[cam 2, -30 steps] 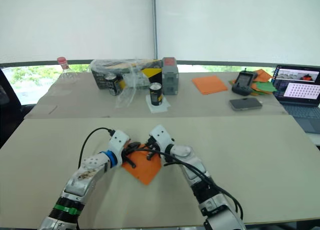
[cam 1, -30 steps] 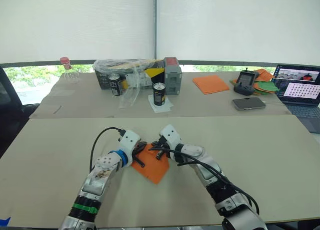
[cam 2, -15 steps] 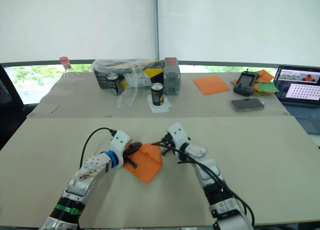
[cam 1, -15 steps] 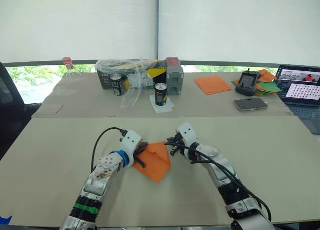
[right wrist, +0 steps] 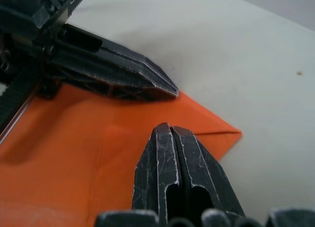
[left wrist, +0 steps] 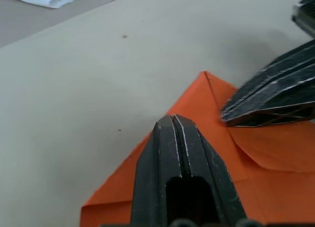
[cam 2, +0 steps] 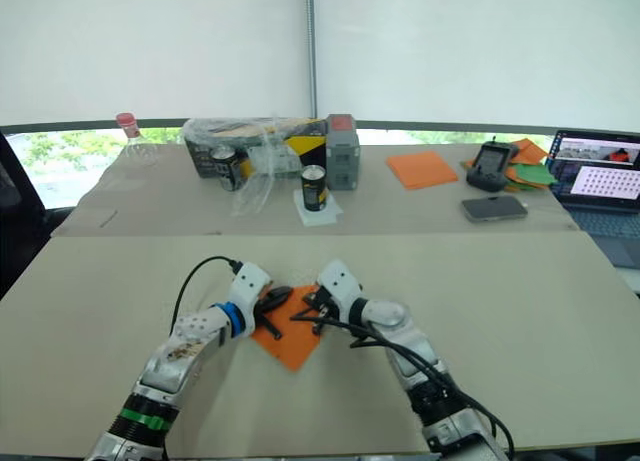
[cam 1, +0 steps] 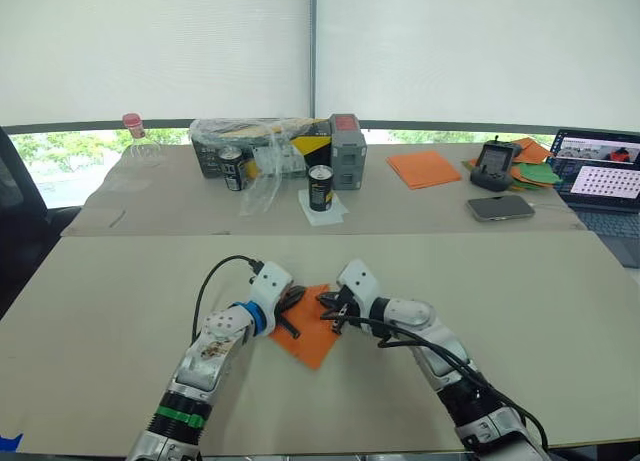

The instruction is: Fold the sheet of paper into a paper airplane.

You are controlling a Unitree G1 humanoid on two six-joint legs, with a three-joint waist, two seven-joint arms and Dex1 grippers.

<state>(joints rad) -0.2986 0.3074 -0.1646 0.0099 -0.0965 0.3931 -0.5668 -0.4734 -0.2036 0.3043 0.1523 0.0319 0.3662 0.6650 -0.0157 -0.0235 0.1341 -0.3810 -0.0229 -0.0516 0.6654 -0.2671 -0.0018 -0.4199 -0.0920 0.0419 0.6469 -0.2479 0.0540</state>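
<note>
Sheet of paper: the orange sheet of paper lies partly folded on the near tan table, between the two grippers, one corner pointing toward the robot; the wrist views show flaps creased over its top layer.
Left arm: reaches forward and inward from the lower left, forearm low over the table, a black cable looping above the wrist.
Left gripper: the left gripper has its two black fingers pressed together with nothing between them, tips resting on the paper's folded upper part.
Right arm: comes in from the lower right, bent at the elbow, forearm angled toward the left, cable trailing along it.
Right gripper: the right gripper also has its fingers closed flat against each other, tips down on the paper near its far corner, just beside the left gripper's fingers.
Far table: black drink can on a white napkin, a second can, grey box, stack of orange sheets, smartphone, laptop.
</note>
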